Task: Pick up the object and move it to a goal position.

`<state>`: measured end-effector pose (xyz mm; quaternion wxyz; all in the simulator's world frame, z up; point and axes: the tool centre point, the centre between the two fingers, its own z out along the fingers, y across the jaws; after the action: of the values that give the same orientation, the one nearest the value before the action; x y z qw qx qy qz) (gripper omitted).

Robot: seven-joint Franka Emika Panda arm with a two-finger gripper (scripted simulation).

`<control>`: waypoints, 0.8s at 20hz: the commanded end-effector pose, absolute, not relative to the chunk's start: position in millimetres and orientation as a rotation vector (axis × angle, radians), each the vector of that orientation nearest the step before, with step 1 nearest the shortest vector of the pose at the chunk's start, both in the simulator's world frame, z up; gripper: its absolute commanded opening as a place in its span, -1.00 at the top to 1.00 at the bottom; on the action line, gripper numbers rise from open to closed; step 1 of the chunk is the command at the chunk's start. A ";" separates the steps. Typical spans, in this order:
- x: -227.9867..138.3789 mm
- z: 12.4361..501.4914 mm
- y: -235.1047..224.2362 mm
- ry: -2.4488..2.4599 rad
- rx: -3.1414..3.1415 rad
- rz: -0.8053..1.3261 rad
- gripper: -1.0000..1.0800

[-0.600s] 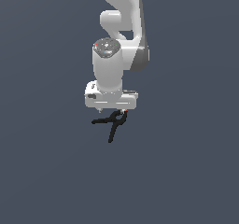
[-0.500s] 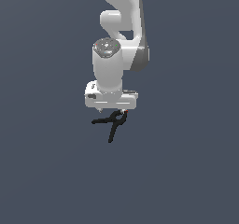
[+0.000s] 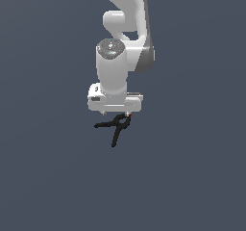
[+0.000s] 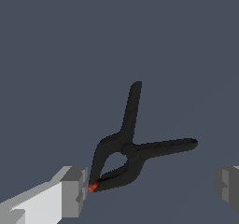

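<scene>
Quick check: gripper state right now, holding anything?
Gripper: open, fingers wide apart, holding nothing; the black clamp lies between them, its orange tip beside one finger.

Claw point(image 4: 151, 185) fingers point(image 4: 74, 190) cut off by frame edge.
</scene>
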<state>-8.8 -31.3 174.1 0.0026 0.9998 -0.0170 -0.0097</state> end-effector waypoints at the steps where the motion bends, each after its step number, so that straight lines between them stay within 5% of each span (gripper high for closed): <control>1: -10.4 170.9 -30.7 -0.079 3.142 -0.045 -1.00; 16: -47.3 105.5 -9.7 -0.709 3.176 -0.397 -1.00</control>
<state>-41.4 -13.5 114.9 -0.0594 0.9751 -0.1871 -0.1035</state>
